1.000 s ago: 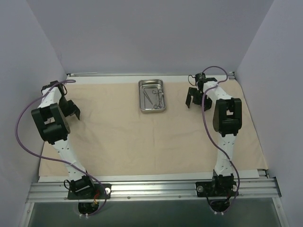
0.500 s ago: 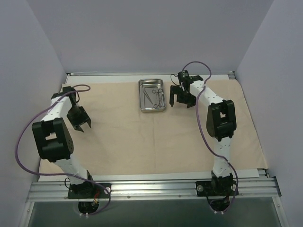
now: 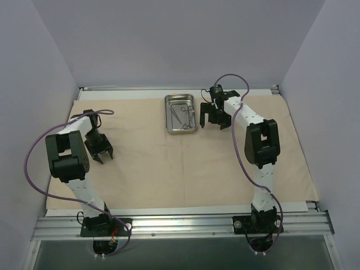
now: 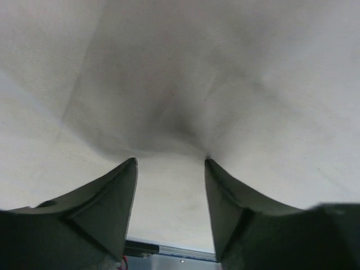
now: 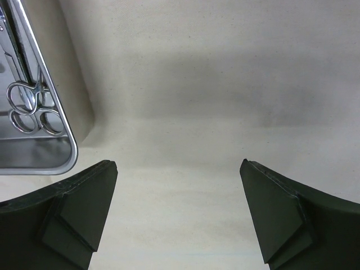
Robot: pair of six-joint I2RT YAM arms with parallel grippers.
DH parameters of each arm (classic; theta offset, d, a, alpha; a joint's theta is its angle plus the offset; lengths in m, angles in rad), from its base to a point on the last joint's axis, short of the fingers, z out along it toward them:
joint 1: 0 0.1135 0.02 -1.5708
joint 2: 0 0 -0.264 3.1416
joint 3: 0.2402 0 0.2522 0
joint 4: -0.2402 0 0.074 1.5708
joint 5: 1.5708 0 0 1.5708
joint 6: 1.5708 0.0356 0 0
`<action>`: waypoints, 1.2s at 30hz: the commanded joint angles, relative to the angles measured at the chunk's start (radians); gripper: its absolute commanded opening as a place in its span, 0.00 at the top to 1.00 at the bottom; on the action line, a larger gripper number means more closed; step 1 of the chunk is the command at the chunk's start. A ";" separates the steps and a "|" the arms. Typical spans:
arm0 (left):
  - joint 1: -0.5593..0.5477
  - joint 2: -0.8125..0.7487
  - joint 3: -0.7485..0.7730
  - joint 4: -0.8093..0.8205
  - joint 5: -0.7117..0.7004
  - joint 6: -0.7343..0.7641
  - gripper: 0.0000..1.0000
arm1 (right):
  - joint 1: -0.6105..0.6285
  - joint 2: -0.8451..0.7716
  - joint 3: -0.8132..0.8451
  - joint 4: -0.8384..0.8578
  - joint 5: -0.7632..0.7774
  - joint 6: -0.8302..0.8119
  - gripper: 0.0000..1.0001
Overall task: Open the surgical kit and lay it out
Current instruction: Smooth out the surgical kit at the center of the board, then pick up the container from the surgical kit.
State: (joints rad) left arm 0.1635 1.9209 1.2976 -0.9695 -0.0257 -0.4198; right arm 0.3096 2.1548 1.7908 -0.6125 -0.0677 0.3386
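Note:
The beige cloth wrap (image 3: 180, 169) lies spread flat over the table. Far centre on it stands the small steel tray (image 3: 167, 115), with thin ring-handled instruments (image 3: 183, 114) lying inside. My right gripper (image 3: 212, 121) hangs wide open just right of the tray, with only bare cloth (image 5: 185, 84) between its fingers; the tray rim (image 5: 34, 170) and ring handles (image 5: 35, 108) show at the left of the right wrist view. My left gripper (image 3: 103, 156) is low over the cloth's left part. Its gripper (image 4: 170, 163) is partly open, fingertips at a shallow crease in the cloth (image 4: 180, 121).
An aluminium rail (image 3: 180, 222) runs along the near edge, with both arm bases on it. Grey walls close in the left, right and far sides. Purple cables (image 3: 28, 163) loop off each arm.
My left gripper has swung nearer and lower onto the cloth, and its jaws have narrowed. My right gripper has moved left, from a short way off to beside the tray.

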 commanded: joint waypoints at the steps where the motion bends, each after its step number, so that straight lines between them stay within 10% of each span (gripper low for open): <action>1: -0.012 -0.077 0.098 -0.007 0.022 0.015 0.39 | 0.006 -0.064 0.047 -0.050 0.005 -0.010 0.00; 8: -0.185 -0.206 0.241 0.034 0.139 -0.078 0.23 | -0.013 -0.131 -0.010 -0.012 -0.012 0.003 0.00; 24: -0.446 0.407 0.865 0.161 0.290 -0.159 0.19 | -0.033 -0.315 -0.129 -0.093 -0.053 -0.047 0.07; 36: -0.498 0.553 1.013 0.083 0.239 -0.139 0.14 | -0.078 -0.395 -0.228 -0.087 -0.053 -0.038 0.07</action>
State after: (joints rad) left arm -0.3340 2.4481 2.2456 -0.8463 0.2436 -0.5678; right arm 0.2489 1.8114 1.5723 -0.6647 -0.1207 0.3050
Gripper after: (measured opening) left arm 0.880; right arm 0.932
